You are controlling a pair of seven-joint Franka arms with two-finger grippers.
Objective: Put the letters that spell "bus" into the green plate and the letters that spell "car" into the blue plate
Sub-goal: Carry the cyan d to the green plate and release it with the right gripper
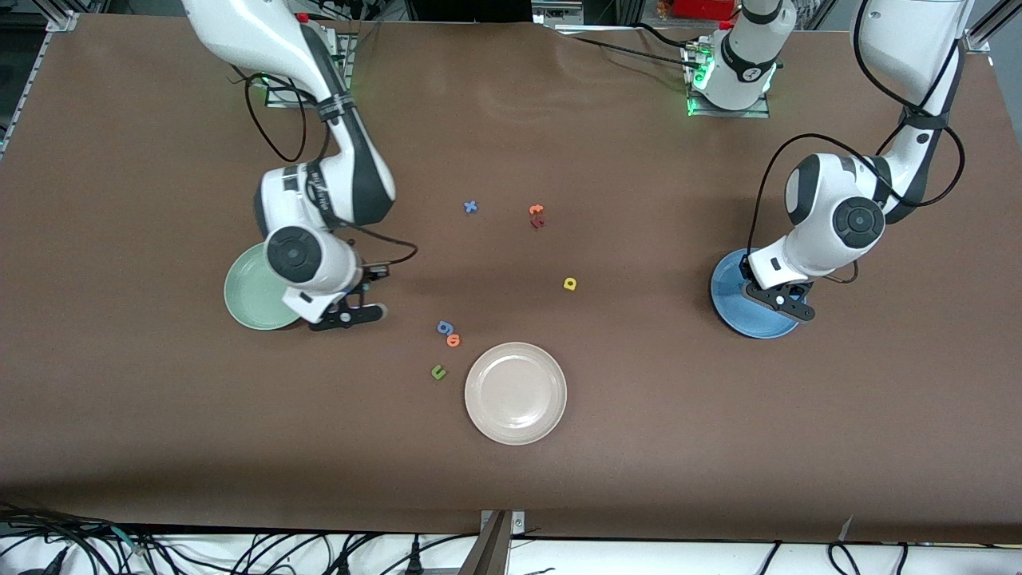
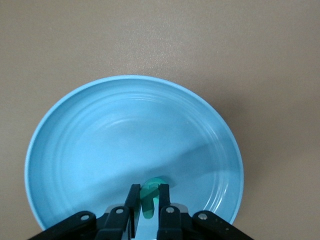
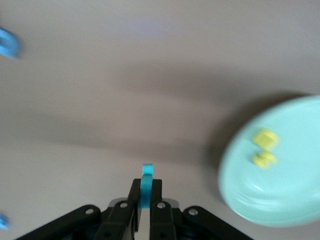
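My left gripper [image 1: 798, 310] [image 2: 148, 195] hangs low over the blue plate [image 1: 742, 307] [image 2: 100, 135], shut on a small teal letter [image 2: 149, 200] with a hooked top like an r. My right gripper [image 1: 374, 312] [image 3: 146, 187] is over the bare table beside the green plate [image 1: 251, 295] [image 3: 295, 200], shut on a teal letter [image 3: 147, 180] that shows edge-on. Two yellow letters [image 3: 265, 139] [image 3: 263, 159] lie in the green plate. A yellow a [image 1: 569, 283] lies on the table between the two arms.
A cream plate [image 1: 515, 393] sits nearest the front camera. Beside it lie a blue g [image 1: 444, 327], an orange o [image 1: 453, 340] and a dark green u [image 1: 437, 371]. Nearer the bases are a blue x [image 1: 470, 207], an orange letter [image 1: 536, 210] and a dark red one [image 1: 537, 223].
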